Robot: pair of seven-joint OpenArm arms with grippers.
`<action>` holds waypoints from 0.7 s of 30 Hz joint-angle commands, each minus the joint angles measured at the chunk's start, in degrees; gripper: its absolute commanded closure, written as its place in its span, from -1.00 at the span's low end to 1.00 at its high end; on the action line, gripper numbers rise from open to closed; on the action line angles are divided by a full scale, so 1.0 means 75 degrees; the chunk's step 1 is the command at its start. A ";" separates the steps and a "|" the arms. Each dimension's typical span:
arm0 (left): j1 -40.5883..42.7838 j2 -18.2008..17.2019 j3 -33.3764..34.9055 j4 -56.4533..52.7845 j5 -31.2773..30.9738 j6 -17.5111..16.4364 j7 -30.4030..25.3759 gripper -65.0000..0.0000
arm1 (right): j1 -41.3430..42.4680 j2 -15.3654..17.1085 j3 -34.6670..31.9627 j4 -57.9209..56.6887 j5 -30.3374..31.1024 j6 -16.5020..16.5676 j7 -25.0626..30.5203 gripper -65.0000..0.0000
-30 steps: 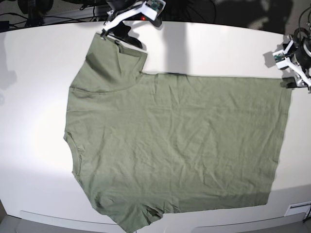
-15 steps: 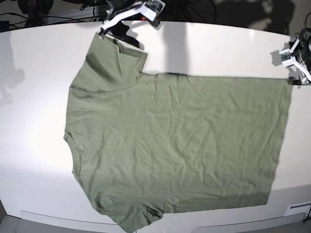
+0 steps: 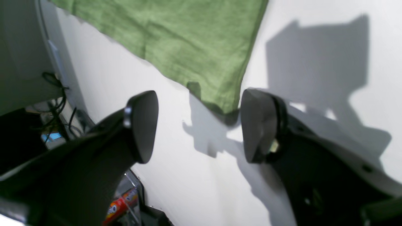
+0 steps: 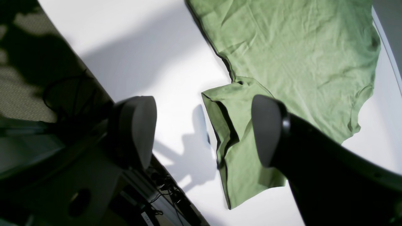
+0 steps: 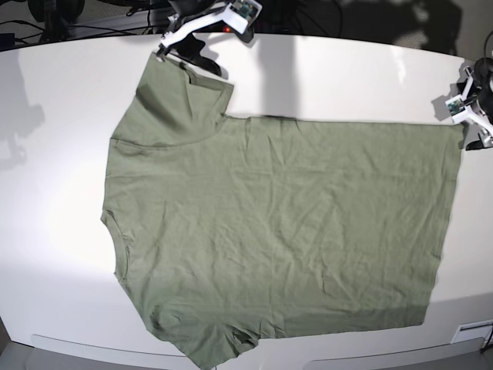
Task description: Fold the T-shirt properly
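Left wrist view: left gripper (image 3: 198, 125) stands with jaws partly open, nothing between them, hanging above the white tabletop (image 3: 314, 37). Right gripper (image 4: 201, 131) is spread wide and empty.

Step in hand, as I judge it: taking hold of the far edge of the wrinkled sage-green cotton T-shirt (image 5: 277, 231) for a lengthwise fold. To do it well, each gripper should probably come down so one finger slides under the cloth edge, then pinch both layers close to the corner; both arms should lift and carry together so the fold line runs straight. A shallow bite risks catching only the top layer.

Left gripper outward: the shirt's hem corner lies just beyond the inner face of one finger (image 3: 256, 125), near the gap but not in it. Right gripper outward: the far sleeve, doubled over itself, lies below the gap and under one finger (image 4: 267, 128), apart from it.

Base view: shirt lies flat, spread across the middle of the table, neck end left, hem right, near sleeve at the near table edge.
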 commanded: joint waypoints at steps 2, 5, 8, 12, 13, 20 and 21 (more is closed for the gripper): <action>-0.0050 0.0140 -0.0017 -0.0023 0.0026 -0.0044 0.0015 -0.25 | 0.0052 -0.0105 -0.0052 0.0175 0.0143 -0.0143 0.0463 -0.44; -0.0064 0.0548 -0.0017 -0.0029 0.0026 -0.0047 -0.0064 -0.25 | 0.0090 -0.0108 -0.0052 0.0178 0.0140 -0.0143 0.0466 -0.44; -0.0082 0.0831 -0.0017 -0.0026 0.0029 -0.0047 -0.0029 -0.25 | 0.0085 -0.0108 -0.0052 0.0178 0.0143 -0.0143 0.0463 -0.44; -0.0082 0.0749 -0.0017 -0.0029 0.0032 -0.0047 0.0216 -0.21 | 0.0085 -0.0105 -0.0052 0.0178 0.0143 -0.0143 0.0460 -0.44; -0.0082 0.0702 -0.0017 -0.0029 0.0032 -0.0047 0.0248 -0.18 | 0.0085 -0.0105 -0.0052 0.0178 0.0143 -0.0140 0.0460 -0.44; -0.0082 0.0679 -0.0017 -0.0026 0.0026 -0.0044 -0.0953 0.92 | 0.0085 -0.0105 -0.0052 0.0178 0.0143 -0.0143 0.0460 -0.44; -0.0085 0.0679 -0.0020 -0.0026 0.0026 -0.0044 -0.1148 1.00 | 0.0085 -0.0105 -0.0052 0.0178 0.0143 -0.0140 0.0460 -0.44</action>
